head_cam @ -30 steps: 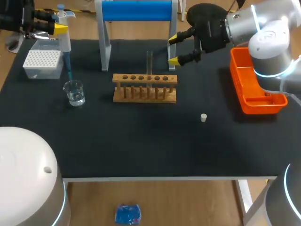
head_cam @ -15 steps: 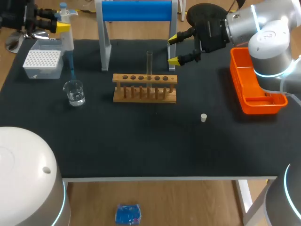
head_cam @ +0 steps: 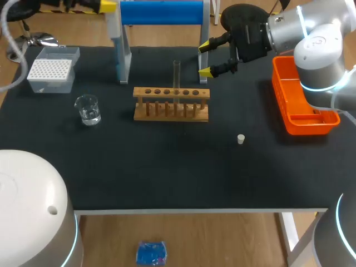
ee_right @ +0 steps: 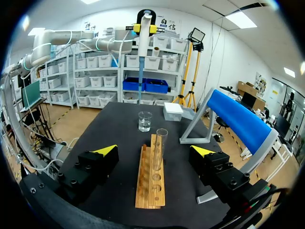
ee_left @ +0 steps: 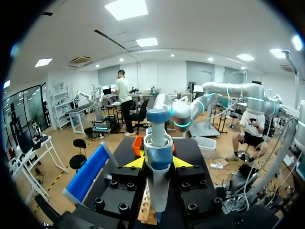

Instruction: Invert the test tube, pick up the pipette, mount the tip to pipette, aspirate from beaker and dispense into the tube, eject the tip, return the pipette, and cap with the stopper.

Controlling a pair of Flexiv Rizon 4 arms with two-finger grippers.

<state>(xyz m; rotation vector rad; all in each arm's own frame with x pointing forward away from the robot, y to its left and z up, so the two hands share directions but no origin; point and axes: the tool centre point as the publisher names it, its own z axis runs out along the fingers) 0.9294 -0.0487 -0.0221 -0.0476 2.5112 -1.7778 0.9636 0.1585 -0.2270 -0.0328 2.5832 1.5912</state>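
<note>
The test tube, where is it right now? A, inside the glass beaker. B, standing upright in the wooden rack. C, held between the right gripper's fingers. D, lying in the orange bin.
B: the test tube stands upright in a hole of the wooden rack, while the right gripper is open and apart from it.
</note>
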